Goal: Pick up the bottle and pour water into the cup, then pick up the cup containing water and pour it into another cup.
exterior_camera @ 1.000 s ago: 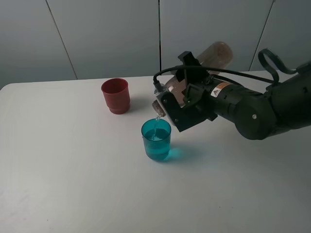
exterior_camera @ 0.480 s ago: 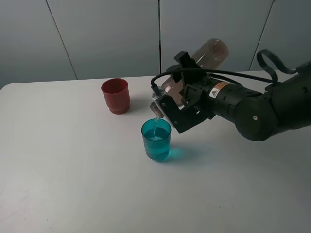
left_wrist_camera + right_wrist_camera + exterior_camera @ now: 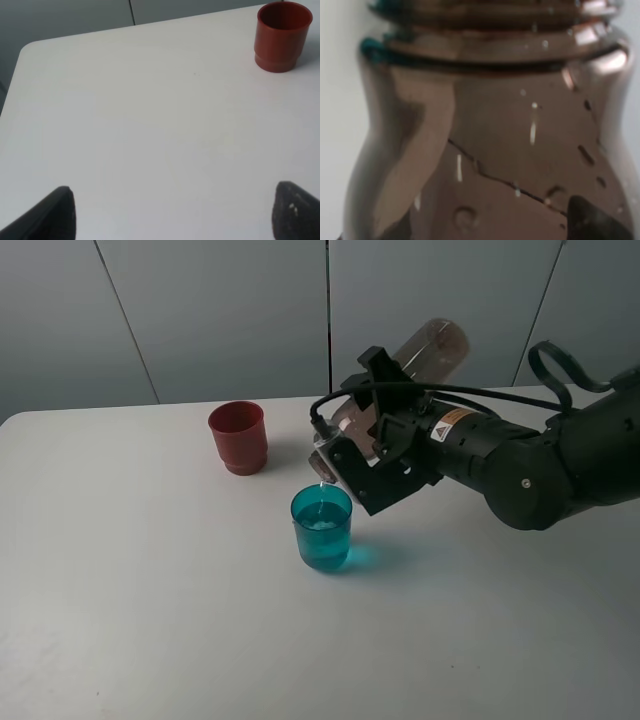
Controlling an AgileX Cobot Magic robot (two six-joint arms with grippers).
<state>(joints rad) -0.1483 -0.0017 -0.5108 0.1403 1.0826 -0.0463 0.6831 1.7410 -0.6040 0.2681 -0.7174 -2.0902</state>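
Right gripper point(image 3: 375, 455) clamps the tilted bottle point(image 3: 430, 348) over the part-filled teal cup point(image 3: 322, 530); left gripper point(image 3: 177, 212) gapes empty; red cup point(image 3: 238, 437) pour pending.

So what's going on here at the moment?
The right gripper holds the bottle tipped over, with its mouth just above the teal cup, which is partly filled with water. The red cup stands apart from it on the table, untouched. The left gripper hangs over bare table, fingers apart, holding nothing. The cup-to-cup pour has not begun.
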